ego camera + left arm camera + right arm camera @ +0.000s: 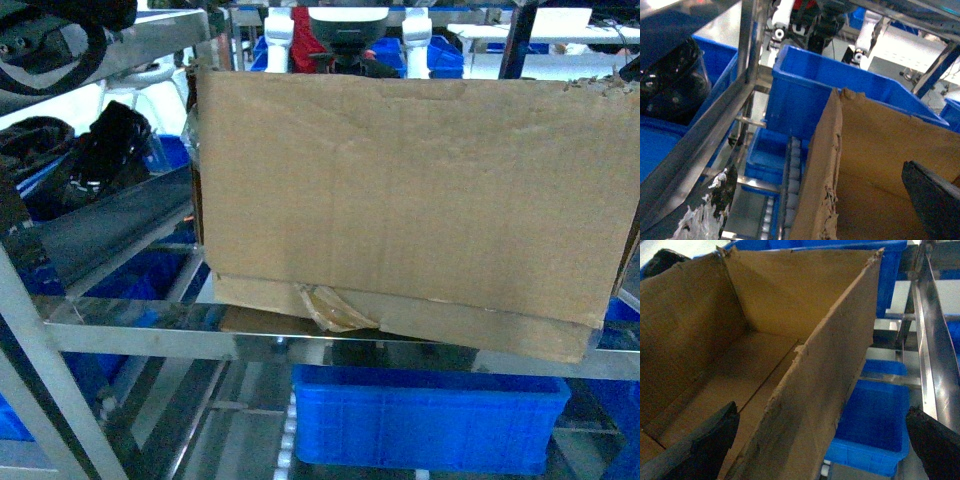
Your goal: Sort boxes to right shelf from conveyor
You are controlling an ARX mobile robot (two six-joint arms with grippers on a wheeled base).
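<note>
Steel rack (pixel 130 335): shiny frame; front crossbar seen running level across the head view. Cardboard carton (pixel 400 200) is seen held by both grippers in front of this tier, bottom edge overhanging the bar, tape (pixel 335 308) peeling at the seam. Blue crate (pixel 425 415) is seated on the tier below.

Blue plastic crates (pixel 425 415) below and behind, pale floor (pixel 900 52) beyond
</note>
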